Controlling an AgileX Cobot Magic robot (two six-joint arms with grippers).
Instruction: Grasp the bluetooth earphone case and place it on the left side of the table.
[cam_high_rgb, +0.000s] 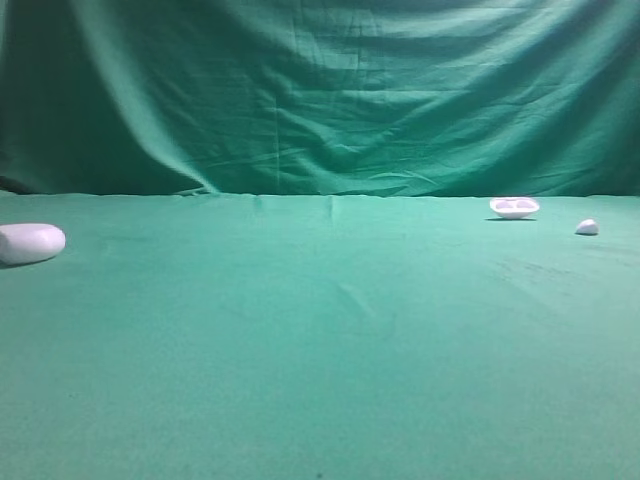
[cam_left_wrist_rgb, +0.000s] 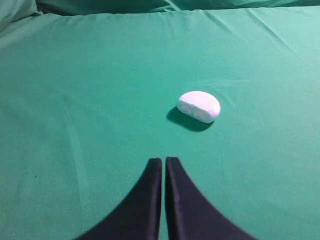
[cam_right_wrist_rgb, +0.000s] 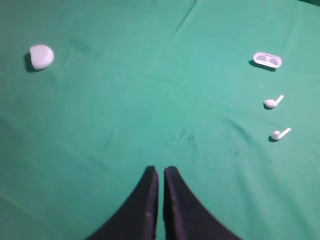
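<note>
While both arms hang back from the work surface, the bluetooth earphone case (cam_high_rgb: 31, 243) lies on its side at the far left edge of the exterior high frame, resting on the table (cam_high_rgb: 320, 360) and partly cut by the frame border. In the left wrist view the same case (cam_left_wrist_rgb: 199, 106) sits right of centre in the upper middle of the frame, casting a dark shadow to its lower left, well ahead of the left gripper (cam_left_wrist_rgb: 163, 161). That gripper's two black fingers (cam_left_wrist_rgb: 145, 200) rise from the bottom edge with their tips pressed nearly together, only a thin slit between them, and nothing held. In the right wrist view the right gripper (cam_right_wrist_rgb: 161, 171) appears likewise at bottom centre, its jaws drawn together and gripping nothing. The case (cam_right_wrist_rgb: 41, 56) shows here at the upper left of the frame, apart from everything else. At the upper right lies a shallow white tray (cam_right_wrist_rgb: 268, 60) with two hollows; below it, along the right side, lie two white earbuds (cam_right_wrist_rgb: 273, 102), one above the other, each with its stem pointing up and to the right. In the exterior high view the tray (cam_high_rgb: 514, 207) lies at the right near the table's far edge, with a small white piece (cam_high_rgb: 587, 227) just to its right. A green curtain (cam_high_rgb: 320, 90) fills the background.
</note>
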